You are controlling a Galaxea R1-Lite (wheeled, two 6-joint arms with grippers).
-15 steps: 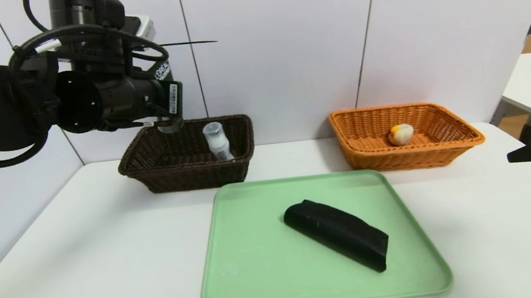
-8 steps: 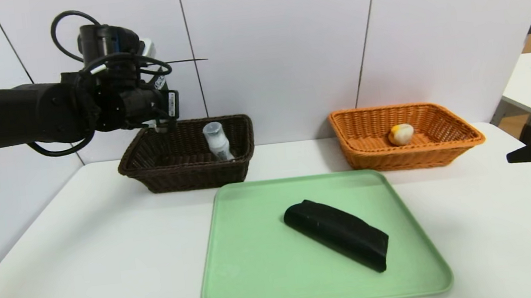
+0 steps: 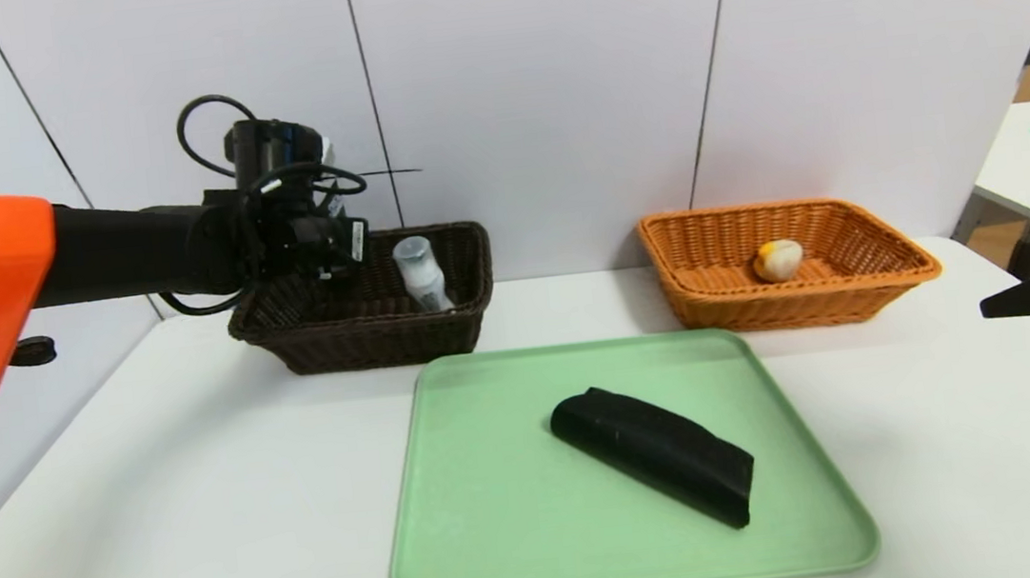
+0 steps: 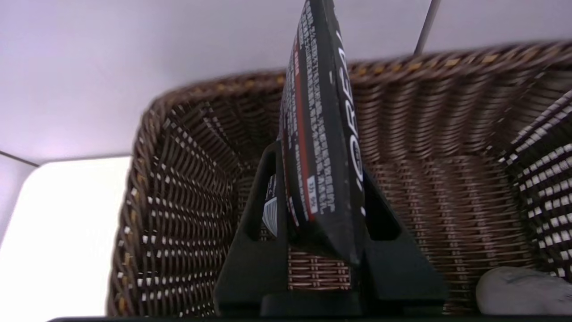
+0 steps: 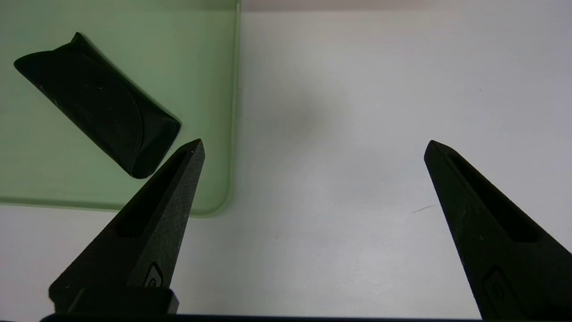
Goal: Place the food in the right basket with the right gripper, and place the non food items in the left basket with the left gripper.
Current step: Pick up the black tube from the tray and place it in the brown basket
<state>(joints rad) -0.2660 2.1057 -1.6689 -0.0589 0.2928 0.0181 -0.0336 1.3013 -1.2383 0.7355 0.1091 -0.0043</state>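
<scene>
The white surface (image 3: 162, 479) carries a green tray (image 3: 501, 520) in the middle, with the left basket (image 3: 358, 339) at the tray's eleven o'clock and the right basket (image 3: 794, 303) at its one o'clock. By the look of it the sorting is well along. The food (image 3: 777, 260) already lies inside the right basket, and the small white bottle (image 3: 421, 275) leans in the left basket's right half. The tube (image 4: 321, 134) is over the left basket but not yet released; the black pouch (image 3: 655, 454) lies on the tray and remains to be moved.

The pouch's long axis runs from ten o'clock to four o'clock across the tray, rounded end toward ten. The tube's long axis stands upright, across the fingers, its flat crimped end pointing up.

The left end effector (image 4: 319, 250) is clamped on the tube near its cap end, above the basket's left half. The right end effector (image 5: 313, 232) hangs at the tray's three o'clock, fingers spread wide and holding nothing.
</scene>
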